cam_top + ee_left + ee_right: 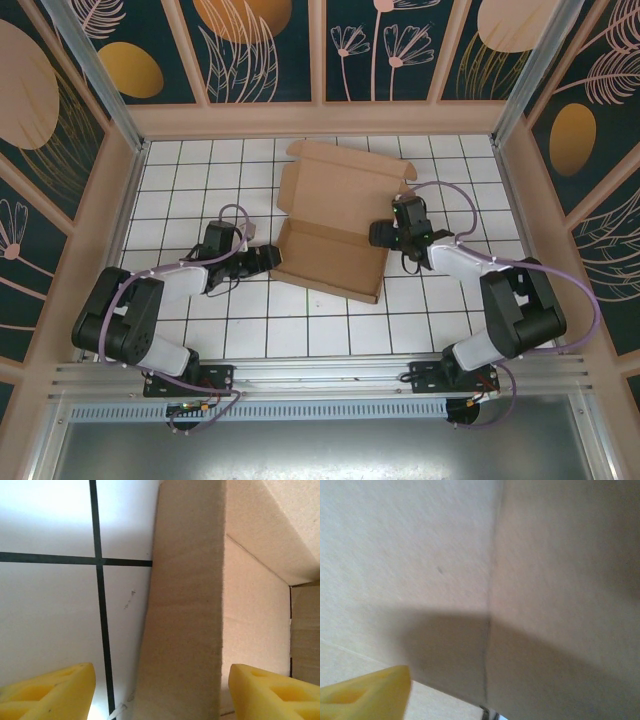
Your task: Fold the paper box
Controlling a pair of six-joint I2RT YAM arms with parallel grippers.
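The paper box point(335, 240) is brown cardboard lying mid-table, its tray walls raised and its lid point(340, 175) standing open at the back. My left gripper point(272, 258) is at the tray's left wall. In the left wrist view that wall point(185, 630) stands between the yellow fingers point(50, 690), with a gap on each side, so the gripper point(162, 692) is open and straddles it. My right gripper point(385, 235) is at the box's right side. The right wrist view is pressed close to the cardboard point(520, 580). One yellow finger point(365, 695) shows far to the left, the other hidden behind a cardboard panel.
The table is white tile with black grid lines point(200, 180), closed in by wooden walls point(120, 180) on the left, back and right. Purple cables point(455, 195) loop off both arms. Open tiles lie in front of the box, towards the arm bases.
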